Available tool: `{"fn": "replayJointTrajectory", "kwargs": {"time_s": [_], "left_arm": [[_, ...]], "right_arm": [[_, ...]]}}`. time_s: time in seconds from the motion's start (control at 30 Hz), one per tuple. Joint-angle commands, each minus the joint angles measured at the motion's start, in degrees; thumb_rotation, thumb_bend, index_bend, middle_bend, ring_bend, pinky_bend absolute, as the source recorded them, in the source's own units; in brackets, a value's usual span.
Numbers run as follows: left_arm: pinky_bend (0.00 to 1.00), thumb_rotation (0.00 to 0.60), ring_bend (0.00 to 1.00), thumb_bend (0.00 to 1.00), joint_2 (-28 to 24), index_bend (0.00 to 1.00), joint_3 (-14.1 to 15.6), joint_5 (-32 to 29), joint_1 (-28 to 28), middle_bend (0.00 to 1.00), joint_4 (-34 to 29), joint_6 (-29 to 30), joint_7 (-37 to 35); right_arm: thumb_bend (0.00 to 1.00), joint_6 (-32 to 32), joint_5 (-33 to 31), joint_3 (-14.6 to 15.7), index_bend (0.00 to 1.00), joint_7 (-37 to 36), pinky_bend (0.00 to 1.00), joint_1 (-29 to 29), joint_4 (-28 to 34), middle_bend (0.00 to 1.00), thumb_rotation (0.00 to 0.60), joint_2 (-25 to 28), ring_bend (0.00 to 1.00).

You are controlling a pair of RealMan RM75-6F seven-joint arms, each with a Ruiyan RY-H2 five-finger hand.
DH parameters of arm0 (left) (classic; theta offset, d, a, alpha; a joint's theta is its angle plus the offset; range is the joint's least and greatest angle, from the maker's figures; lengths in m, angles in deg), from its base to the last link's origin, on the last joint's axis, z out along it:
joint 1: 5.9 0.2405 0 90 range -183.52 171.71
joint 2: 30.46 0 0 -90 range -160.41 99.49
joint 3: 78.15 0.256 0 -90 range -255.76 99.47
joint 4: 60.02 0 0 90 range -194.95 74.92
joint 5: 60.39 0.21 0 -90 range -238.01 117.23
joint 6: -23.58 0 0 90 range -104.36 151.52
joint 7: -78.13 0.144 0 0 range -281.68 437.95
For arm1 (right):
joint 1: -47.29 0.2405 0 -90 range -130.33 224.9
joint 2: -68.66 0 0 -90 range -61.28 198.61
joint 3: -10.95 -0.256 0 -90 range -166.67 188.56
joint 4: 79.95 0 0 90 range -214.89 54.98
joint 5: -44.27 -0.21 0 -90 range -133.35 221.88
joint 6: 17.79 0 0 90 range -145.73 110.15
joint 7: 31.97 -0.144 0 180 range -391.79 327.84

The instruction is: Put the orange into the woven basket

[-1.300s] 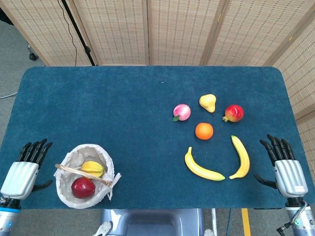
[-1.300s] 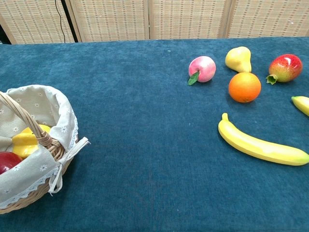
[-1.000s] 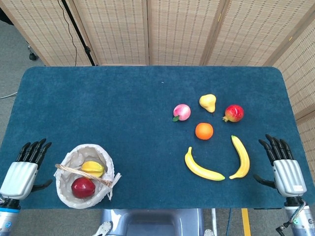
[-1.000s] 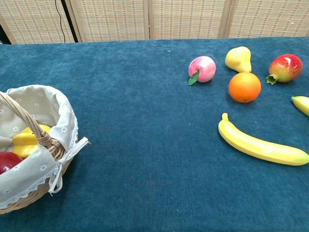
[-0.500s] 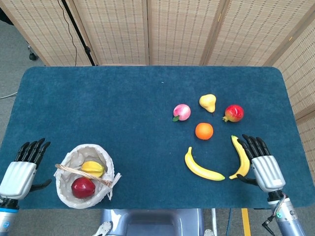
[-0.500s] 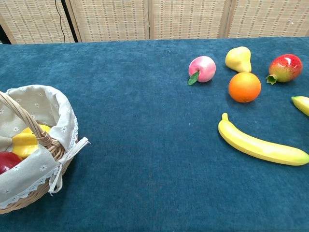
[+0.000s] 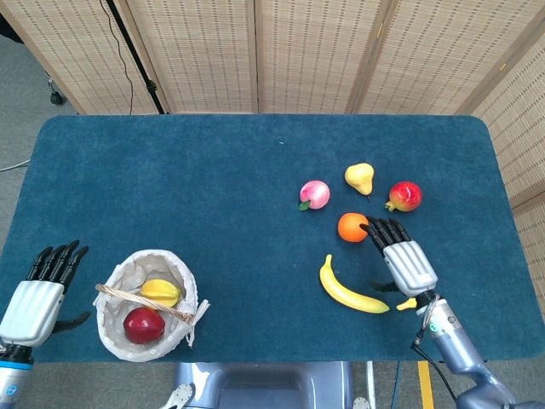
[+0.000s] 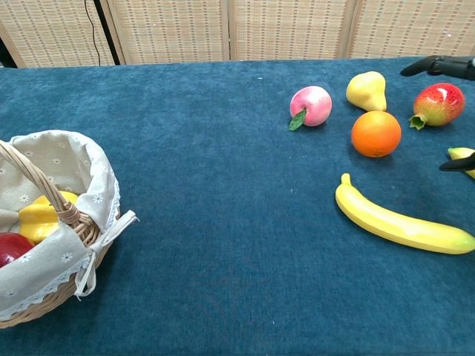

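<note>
A blue tabletop (image 7: 213, 170) carried everything in the scene. At the far left, the left hand (image 7: 36, 298) rested near the front edge, empty, its fingers (image 7: 56, 256) straight and slightly spread. Just beside it stood the woven basket (image 7: 115, 328), lined with pale cloth and holding a red apple (image 7: 143, 325) and a yellow fruit (image 7: 160, 291).

Well apart to the right lay the loose fruit: a pink peach (image 7: 314, 194), a yellow pear (image 7: 360, 178), the orange (image 7: 352, 227) in front of them, and a red pomegranate (image 7: 405, 196) furthest right. A long banana (image 7: 349, 290) lay in front of the orange. A second banana (image 8: 462, 158) showed only its tips beneath the right hand.

The right hand (image 7: 402, 256) hung over the tabletop just right of the orange, palm down, its dark fingers (image 7: 379, 228) extended and spread, holding nothing. Their tips were held higher than the orange, clear of it.

The step in hand looked like the reach for the orange, with no grasp made. The next move would call for bringing the fingers around the orange, closing on it, lifting, and carrying it leftward across to the basket.
</note>
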State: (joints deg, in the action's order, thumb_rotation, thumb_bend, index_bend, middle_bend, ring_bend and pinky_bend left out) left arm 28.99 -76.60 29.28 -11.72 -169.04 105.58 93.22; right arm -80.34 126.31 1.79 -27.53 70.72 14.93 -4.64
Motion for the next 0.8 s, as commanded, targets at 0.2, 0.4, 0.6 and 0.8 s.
{"fn": "replayJointTrajectory", "kwargs": {"time_s": [0.2,0.4,0.6,0.8], "left_arm": [[0.00,0.600,0.00,0.02,-0.1,0.00,0.0,0.0,0.0,0.00,0.0,0.0,-0.2],[0.00,0.600,0.00,0.02,0.0,0.00,0.1,0.1,-0.1,0.00,0.0,-0.3,-0.1],[0.00,0.600,0.00,0.02,-0.1,0.00,0.1,0.1,-0.1,0.00,0.0,-0.3,-0.3],[0.00,0.600,0.00,0.02,-0.3,0.00,0.4,0.8,-0.1,0.00,-0.1,-0.2,-0.6]], "right_arm": [[0.00,6.4,-5.2,-2.5,0.09,-2.2,0.00,5.7,-8.0,0.04,0.600,-5.6,0.01],[0.00,10.1,-8.5,-3.9,0.10,-3.9,0.00,8.9,-13.6,0.04,0.600,-8.7,0.01],[0.00,12.1,-10.0,-4.4,0.11,-5.4,0.00,11.1,-18.5,0.04,0.600,-11.4,0.01],[0.00,12.9,-9.7,-4.0,0.12,-7.7,0.00,12.4,-23.6,0.04,0.600,-13.7,0.01]]}}
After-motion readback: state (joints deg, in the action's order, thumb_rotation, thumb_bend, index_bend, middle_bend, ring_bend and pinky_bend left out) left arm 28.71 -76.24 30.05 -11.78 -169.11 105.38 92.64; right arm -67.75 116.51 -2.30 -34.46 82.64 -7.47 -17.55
